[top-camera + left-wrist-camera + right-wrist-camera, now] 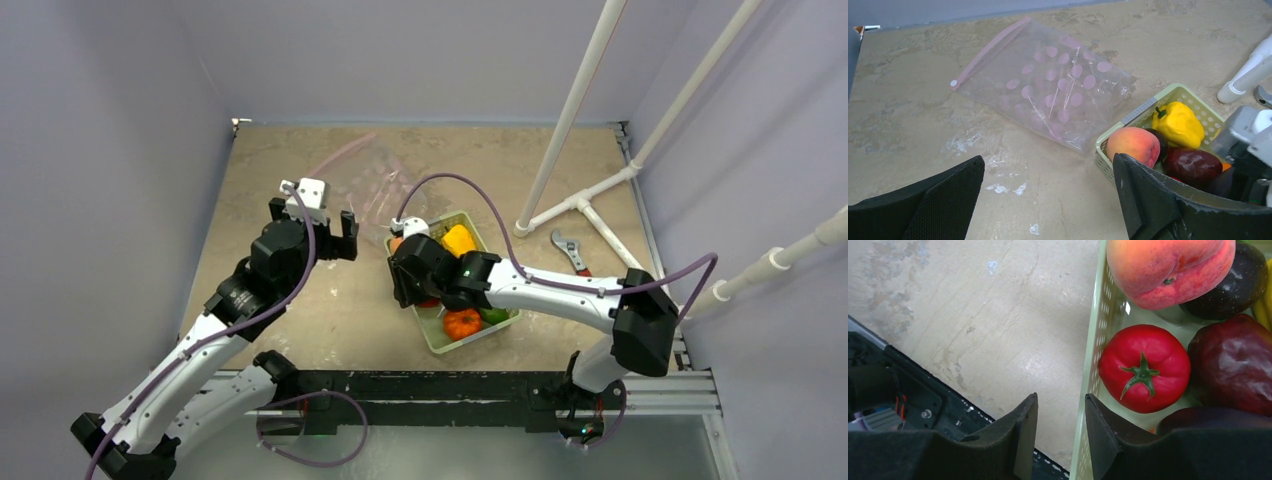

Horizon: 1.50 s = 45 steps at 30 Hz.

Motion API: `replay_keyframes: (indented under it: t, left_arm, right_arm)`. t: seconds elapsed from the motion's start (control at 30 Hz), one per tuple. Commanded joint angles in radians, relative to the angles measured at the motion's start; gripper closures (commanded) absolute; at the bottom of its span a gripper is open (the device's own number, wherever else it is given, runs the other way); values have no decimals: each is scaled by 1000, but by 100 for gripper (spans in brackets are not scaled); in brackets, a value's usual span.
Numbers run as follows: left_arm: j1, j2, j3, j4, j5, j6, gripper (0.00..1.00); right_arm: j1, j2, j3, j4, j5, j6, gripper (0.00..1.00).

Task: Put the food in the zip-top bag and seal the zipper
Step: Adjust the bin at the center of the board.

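The zip-top bag (375, 185) lies flat on the far table, clear with pink dots (1053, 95). Its pink zipper (990, 52) runs along the far left edge. The food sits in the pale green basket (440, 345): yellow pepper (459, 240), pumpkin (462, 323), green piece (494, 315), peach (1168, 265), tomato (1144, 367), eggplant (1233, 365). My left gripper (1048, 165) is open wide and empty above the bare table, left of the basket, by the bag's near left side. My right gripper (1061, 400) is slightly open, straddling the basket's left wall (1093, 365), one finger inside and one outside.
A wrench (572, 252) lies right of the basket by a white pipe frame (580, 200). A black rail (450, 385) runs along the near table edge. Grey walls close in the sides and back.
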Motion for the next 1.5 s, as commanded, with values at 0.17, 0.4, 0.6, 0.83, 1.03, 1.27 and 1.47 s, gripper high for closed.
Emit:
replay_keyframes:
  t: [0.17, 0.4, 0.6, 0.83, 1.03, 1.27, 1.47]
  left_arm:
    - [-1, -19, 29, 20, 3, -12, 1]
    - [-2, -19, 29, 22, 9, -13, 1]
    - [-3, -17, 30, 23, 15, -11, 1]
    - [-2, -15, 30, 24, 18, -11, 1]
    - [-1, -12, 30, 24, 24, -11, 1]
    - [-2, -10, 30, 26, 29, -12, 1]
    - [-1, -8, 29, 26, 31, -12, 1]
  right_arm:
    - [17, 71, 69, -58, 92, 72, 60]
    - [17, 105, 75, -61, 115, 89, 69]
    - [17, 132, 77, -70, 138, 105, 73]
    - [17, 143, 75, -109, 180, 150, 88]
    - [16, 121, 42, -156, 193, 193, 100]
    - [16, 71, -13, -193, 217, 253, 100]
    - [8, 30, -66, -208, 218, 280, 100]
